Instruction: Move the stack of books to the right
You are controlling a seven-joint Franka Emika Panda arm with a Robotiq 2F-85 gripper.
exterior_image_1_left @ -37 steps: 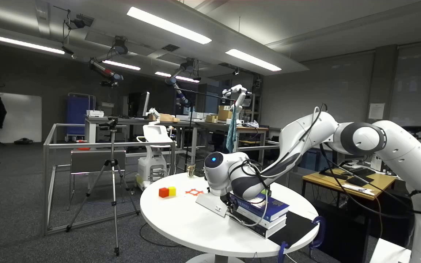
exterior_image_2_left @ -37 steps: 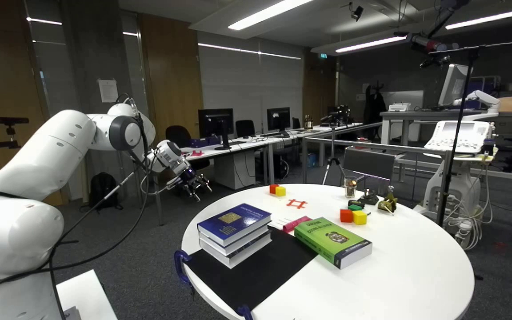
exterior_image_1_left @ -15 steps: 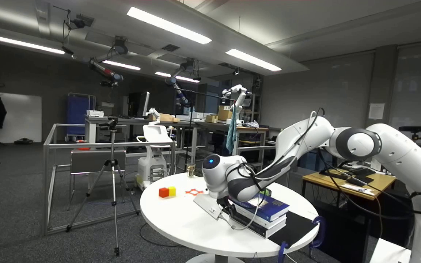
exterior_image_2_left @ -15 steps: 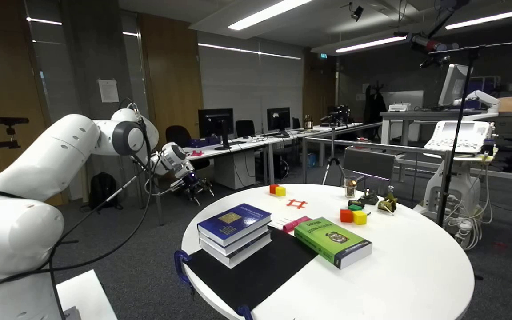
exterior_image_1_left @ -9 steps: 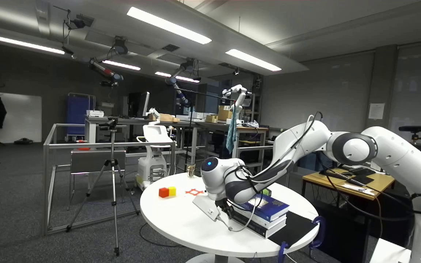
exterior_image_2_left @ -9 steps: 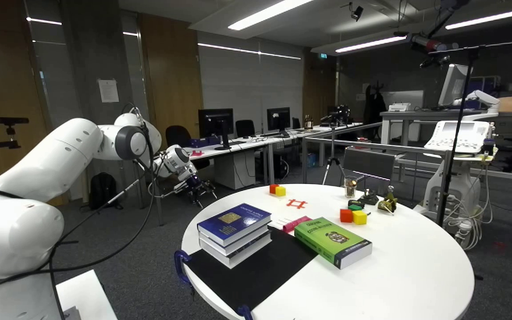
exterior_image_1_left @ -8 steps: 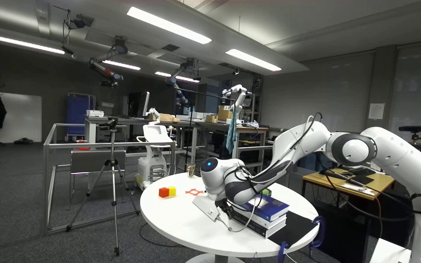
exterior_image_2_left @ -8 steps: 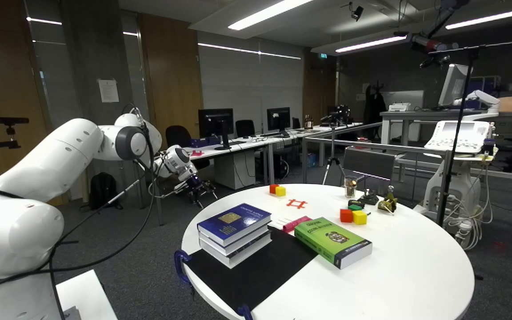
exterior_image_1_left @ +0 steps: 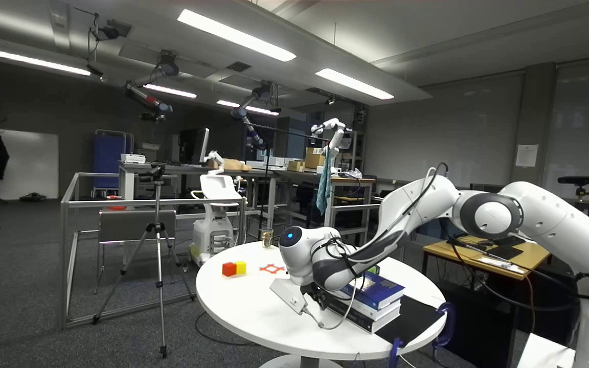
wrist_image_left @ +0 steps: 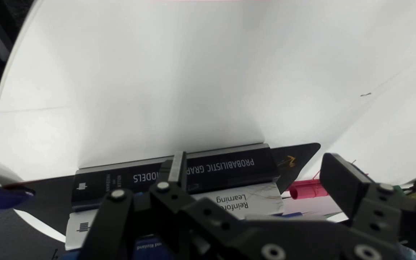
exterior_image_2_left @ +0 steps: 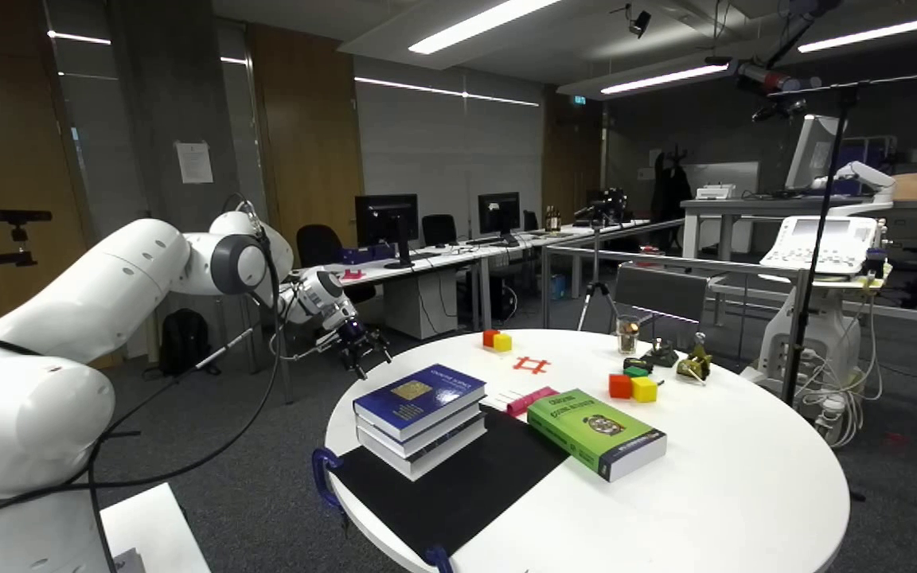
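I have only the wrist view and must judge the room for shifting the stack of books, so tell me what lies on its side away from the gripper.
Observer: In an exterior view, a green book lies flat on the far side of the stack of books from the gripper.
Operator: Say whether that book touches the stack.
Observer: It doesn't; a strip of black mat shows between them in that view.
Operator: Now tell me whether the gripper is against the stack.
Observer: No, that same view shows a gap between the gripper and the top cover's near edge.
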